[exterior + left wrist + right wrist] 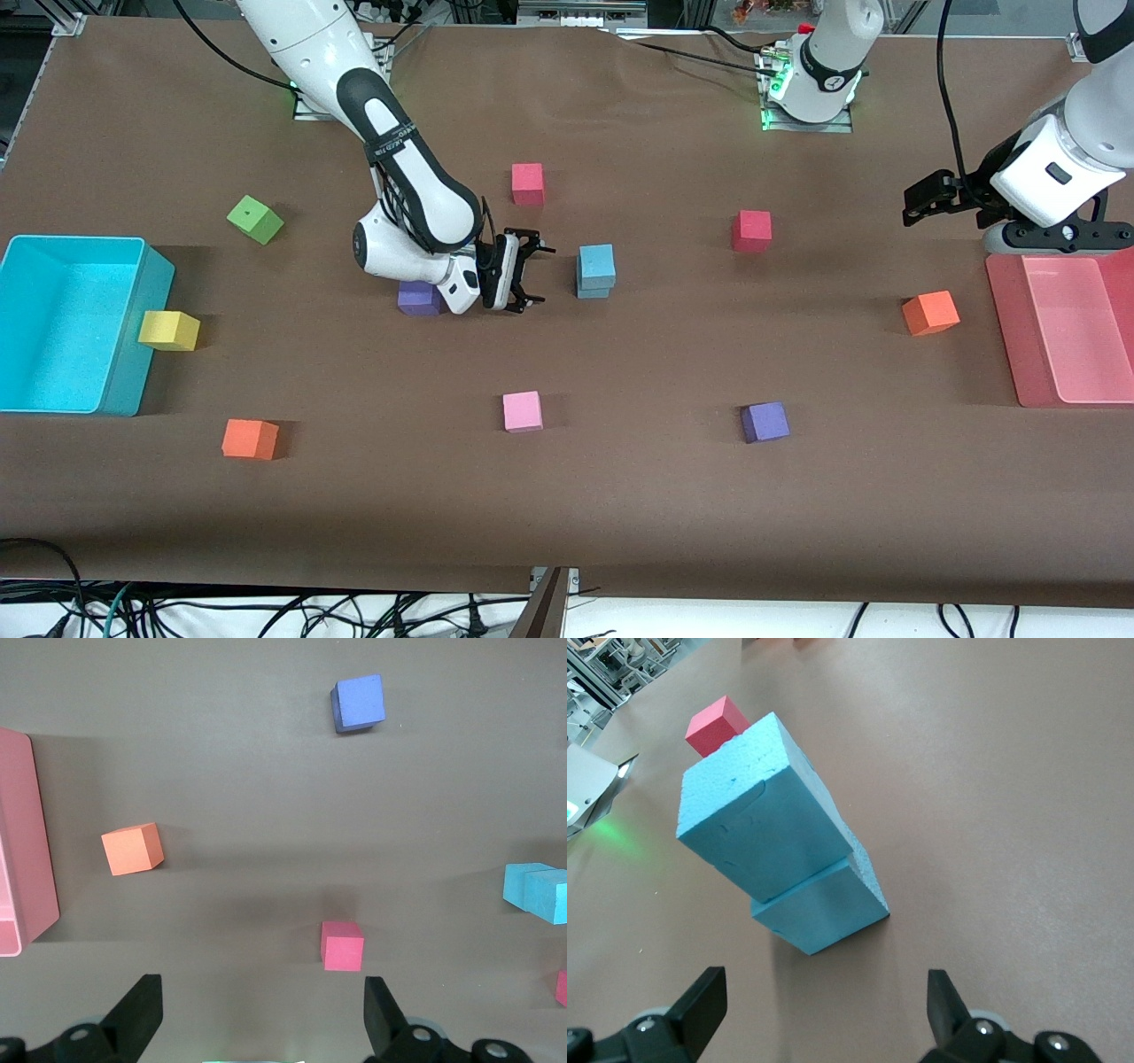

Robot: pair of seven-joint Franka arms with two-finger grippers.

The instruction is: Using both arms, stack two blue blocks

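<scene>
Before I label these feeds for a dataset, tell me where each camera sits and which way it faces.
Front view: high across the table, facing both arm bases; shows the right gripper open beside the blue blocks and the left gripper open over the table by the pink tray.
Left wrist view: on the left wrist, looking down past its fingertips at the table.
Right wrist view: on the right wrist, close on the stack, fingertips showing.
Shared: all three show the stacked blue blocks.

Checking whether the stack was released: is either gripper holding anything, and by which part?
Nothing is held. The right gripper is open beside the stacked blue blocks; the left gripper is open, empty.
</scene>
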